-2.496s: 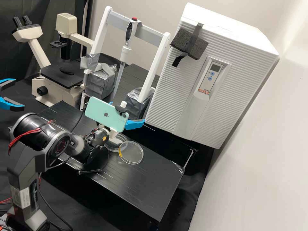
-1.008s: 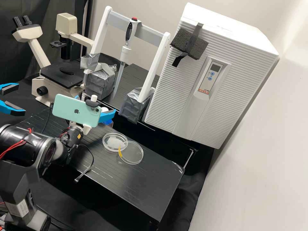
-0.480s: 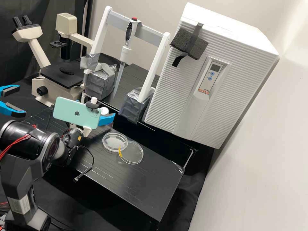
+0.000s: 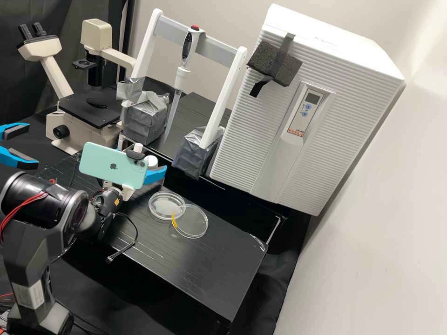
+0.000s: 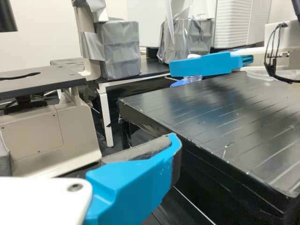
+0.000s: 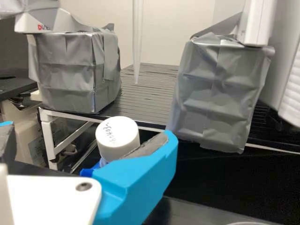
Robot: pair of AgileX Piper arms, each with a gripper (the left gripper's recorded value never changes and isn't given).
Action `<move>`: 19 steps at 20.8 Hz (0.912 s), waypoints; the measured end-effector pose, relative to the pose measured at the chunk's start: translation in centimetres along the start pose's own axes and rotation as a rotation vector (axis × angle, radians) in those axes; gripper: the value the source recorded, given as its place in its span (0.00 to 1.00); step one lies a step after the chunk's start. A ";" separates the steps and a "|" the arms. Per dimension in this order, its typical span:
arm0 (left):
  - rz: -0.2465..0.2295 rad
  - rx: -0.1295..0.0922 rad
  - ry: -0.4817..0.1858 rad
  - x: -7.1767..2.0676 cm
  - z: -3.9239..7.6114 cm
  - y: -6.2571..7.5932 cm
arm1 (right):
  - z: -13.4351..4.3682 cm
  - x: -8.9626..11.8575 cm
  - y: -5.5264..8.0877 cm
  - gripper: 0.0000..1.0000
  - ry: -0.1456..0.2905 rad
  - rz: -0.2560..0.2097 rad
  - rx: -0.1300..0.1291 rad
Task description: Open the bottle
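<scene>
fingers (image 4: 156, 174) of right arm (image 4: 51, 209) closed around bottle (image 4: 150, 161), arm stretched low.

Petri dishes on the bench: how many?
2. The frosted dish lies on the black bench; the clear dish sits against its rim, toward the near corner. None seems hidden.

Two overlapping petri dishes (image 4: 191, 222) lie near a microscope (image 4: 79, 111) and hung pipette (image 4: 179, 79).

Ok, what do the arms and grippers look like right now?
The right arm is dark grey with fat round joints, red cables looping over one, a mint-green phone clamped at the wrist and a thin black cable. The left gripper has a white body and angular bright blue fingers with dark grey pads.
</scene>
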 end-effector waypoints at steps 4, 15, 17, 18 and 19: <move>-0.005 -0.005 0.001 0.04 -0.1 -0.1 | 0.2 0.0 0.2 0.00 -0.008 0.007 0.001; 0.001 -0.011 0.008 0.10 -0.1 -0.1 | 0.4 -0.2 0.0 0.00 -0.015 -0.001 0.001; 0.003 -0.013 0.011 0.10 -0.1 -0.1 | 0.4 -0.2 0.0 0.00 -0.015 -0.001 0.001; 0.003 -0.014 0.012 0.10 -0.1 -0.1 | 0.4 -0.2 0.0 0.00 -0.015 -0.001 0.001; 0.004 -0.014 0.013 0.10 -0.1 0.0 | 0.4 -0.2 0.0 0.00 -0.015 -0.001 0.001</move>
